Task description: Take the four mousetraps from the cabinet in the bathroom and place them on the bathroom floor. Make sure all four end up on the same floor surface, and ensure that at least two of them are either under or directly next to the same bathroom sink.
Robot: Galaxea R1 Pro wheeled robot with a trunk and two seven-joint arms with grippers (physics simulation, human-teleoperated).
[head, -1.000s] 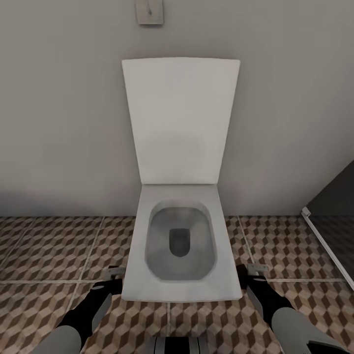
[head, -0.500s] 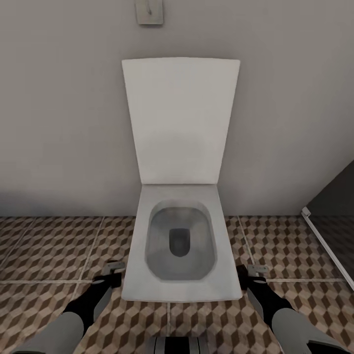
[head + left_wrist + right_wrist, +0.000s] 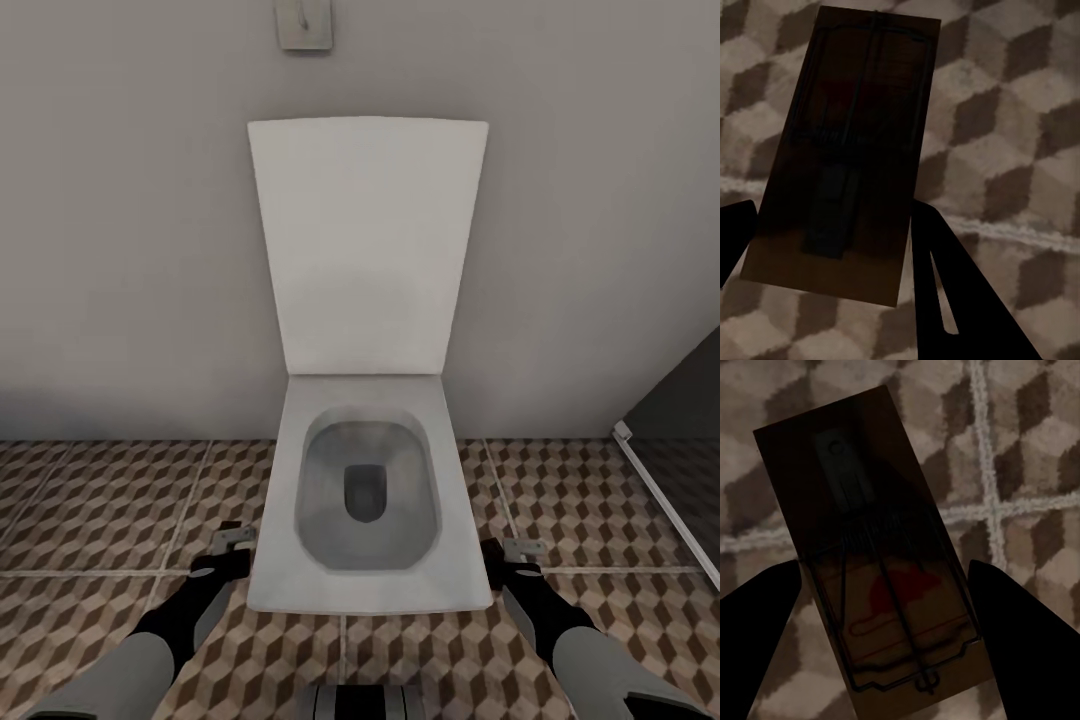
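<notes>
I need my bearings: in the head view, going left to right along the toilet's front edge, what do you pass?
left gripper → toilet → right gripper → white floor rail

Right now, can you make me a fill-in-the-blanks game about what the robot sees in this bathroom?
1. The toilet in front of the robot has its lid flipped ____.
2. The left tool is holding a dark brown ____.
3. The mousetrap in the right tool has a ____ picture printed on it.
4. The bathroom floor tiles show a pattern of 3D ____.

Missing words: up; mousetrap; red; cubes
</notes>
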